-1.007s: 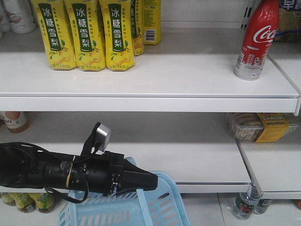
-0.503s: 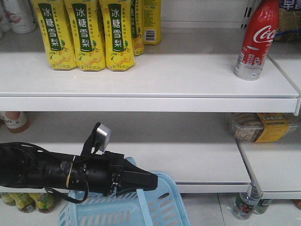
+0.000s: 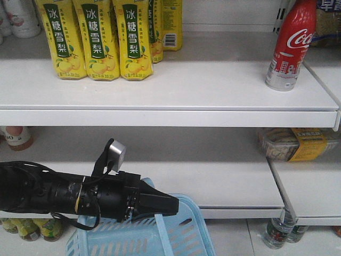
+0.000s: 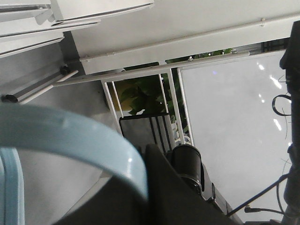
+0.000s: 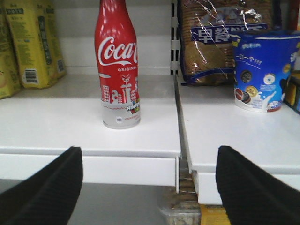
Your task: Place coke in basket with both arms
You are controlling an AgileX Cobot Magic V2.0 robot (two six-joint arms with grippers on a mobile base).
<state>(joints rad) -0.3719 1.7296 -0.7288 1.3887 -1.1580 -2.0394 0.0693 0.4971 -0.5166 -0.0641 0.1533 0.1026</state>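
The coke (image 3: 290,45) stands upright on the top shelf (image 3: 186,85), untouched — the right gripper (image 5: 150,152) faces it, fingers spread wide, well short. The left gripper (image 3: 169,205) pinches the basket (image 3: 194,221) handle down low. Grasp, carry, drop — all left to do.

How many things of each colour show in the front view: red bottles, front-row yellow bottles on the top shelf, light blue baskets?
Red coke: 1
Front-row yellow bottles: 3
Light blue basket: 1
Total: 5
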